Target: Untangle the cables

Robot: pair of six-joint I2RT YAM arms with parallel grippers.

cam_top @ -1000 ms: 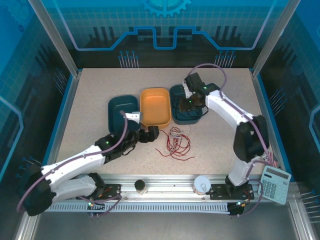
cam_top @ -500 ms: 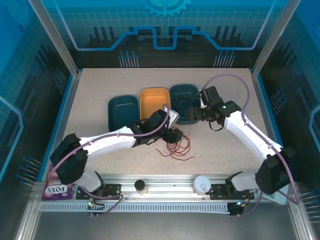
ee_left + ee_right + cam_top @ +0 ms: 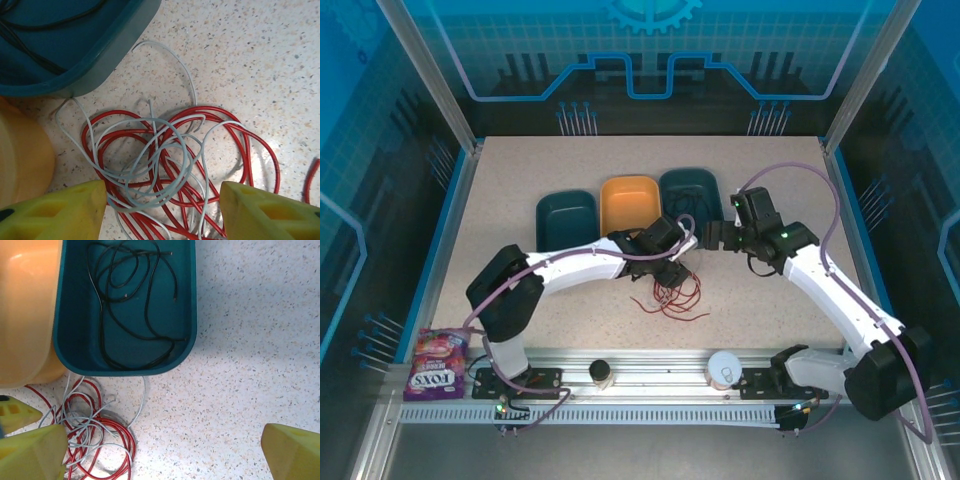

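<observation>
A tangle of red and whitish cables lies on the speckled table just in front of the bins, also seen as cables and cables. My left gripper hovers over the tangle, its yellow fingers apart with loops between them but not pinched. A black cable lies coiled inside the right teal bin. My right gripper stands open over bare table just in front of that bin, right of the tangle. From above, the left gripper and right gripper are close together.
An orange bin sits between the right teal bin and a left teal bin. A snack bag lies at the near left. A small jar and a white cup stand on the front rail.
My left arm swung right and out over the tangle, its jaws narrowing somewhat. My right gripper opened and drew back from the right teal bin toward the near right.
</observation>
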